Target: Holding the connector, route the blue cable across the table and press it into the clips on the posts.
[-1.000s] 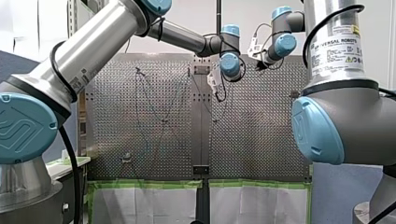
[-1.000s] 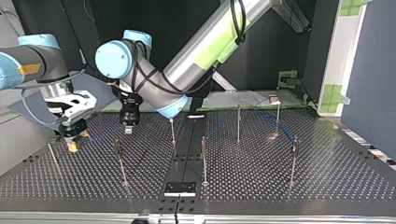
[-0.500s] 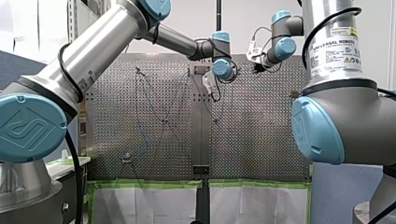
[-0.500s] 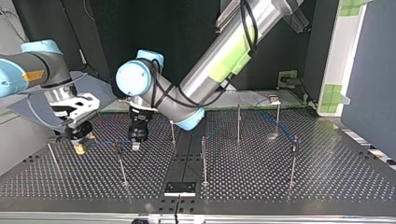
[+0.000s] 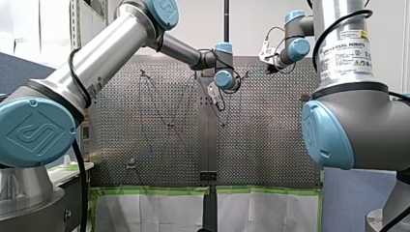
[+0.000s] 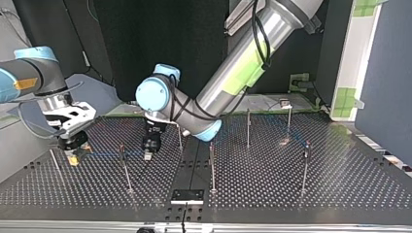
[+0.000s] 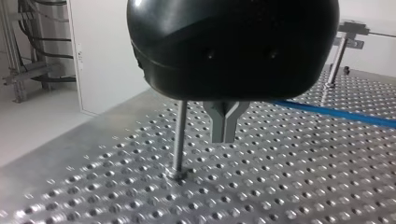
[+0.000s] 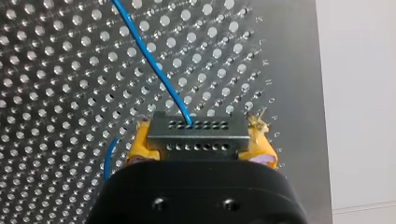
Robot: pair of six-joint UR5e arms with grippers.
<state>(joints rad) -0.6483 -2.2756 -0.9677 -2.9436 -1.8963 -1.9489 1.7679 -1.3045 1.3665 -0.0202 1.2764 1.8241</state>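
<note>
Connector (image 8: 196, 134) sat clamped between my right gripper's (image 8: 200, 142) yellow pads (image 8: 138, 148), blue cable (image 8: 149, 60) running ahead; my left gripper (image 7: 224, 137) hung closed.

light: bright, even; glare: glints on perforated table (image 7: 280, 186); shadows: faint

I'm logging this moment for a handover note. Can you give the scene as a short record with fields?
Right gripper: shut on the connector, yellow pads either side
Blue cable: runs from the connector out over the perforated table
Left gripper: shut, holding nothing, above the table beside a post
Clips: cannot tell whether any holds the cable
</note>
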